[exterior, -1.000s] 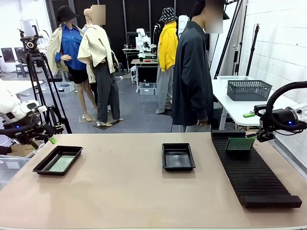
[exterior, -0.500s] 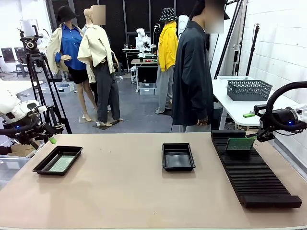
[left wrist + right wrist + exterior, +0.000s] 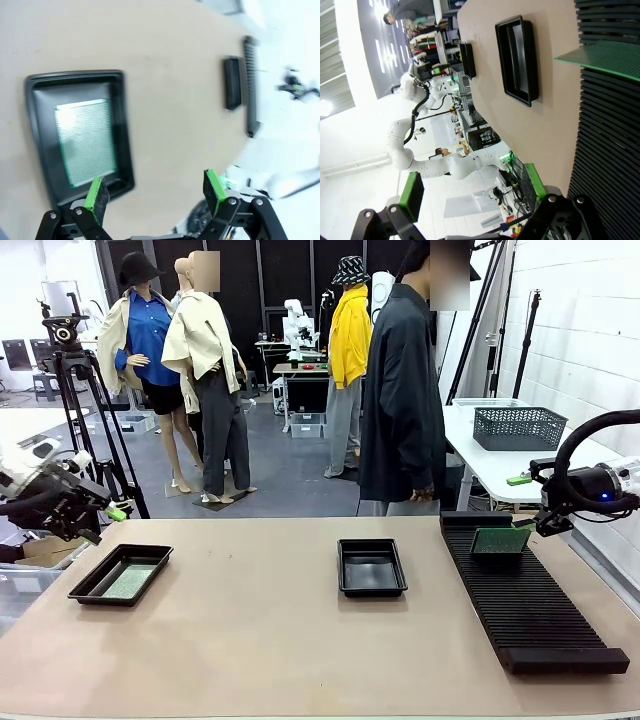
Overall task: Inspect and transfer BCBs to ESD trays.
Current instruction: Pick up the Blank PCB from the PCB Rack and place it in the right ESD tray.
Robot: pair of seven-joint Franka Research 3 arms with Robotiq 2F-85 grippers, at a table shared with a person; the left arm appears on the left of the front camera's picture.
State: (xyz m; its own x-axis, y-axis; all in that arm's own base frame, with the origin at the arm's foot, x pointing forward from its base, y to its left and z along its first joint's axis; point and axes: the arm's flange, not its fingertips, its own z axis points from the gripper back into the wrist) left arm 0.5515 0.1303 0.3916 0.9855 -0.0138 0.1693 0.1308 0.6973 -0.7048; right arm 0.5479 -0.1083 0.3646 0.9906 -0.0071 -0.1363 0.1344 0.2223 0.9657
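Two trays: near tray [image 3: 125, 130] beneath left gripper [image 3: 154, 180] holds a BCB [image 3: 85, 142]; far tray [image 3: 232, 82] beyond. Second BCB [image 3: 605, 57] stands in rack [image 3: 610, 150] ahead of right gripper [image 3: 472, 186]. Both grippers spread, unloaded.

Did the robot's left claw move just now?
Yes. The left gripper has risen a little, farther above the left tray, which stayed put on the table.

We see bright, even light and soft shadows; ahead of the left gripper [image 3: 155, 189] everything smears with motion blur, while beyond the right gripper [image 3: 472, 189] the room washes out white
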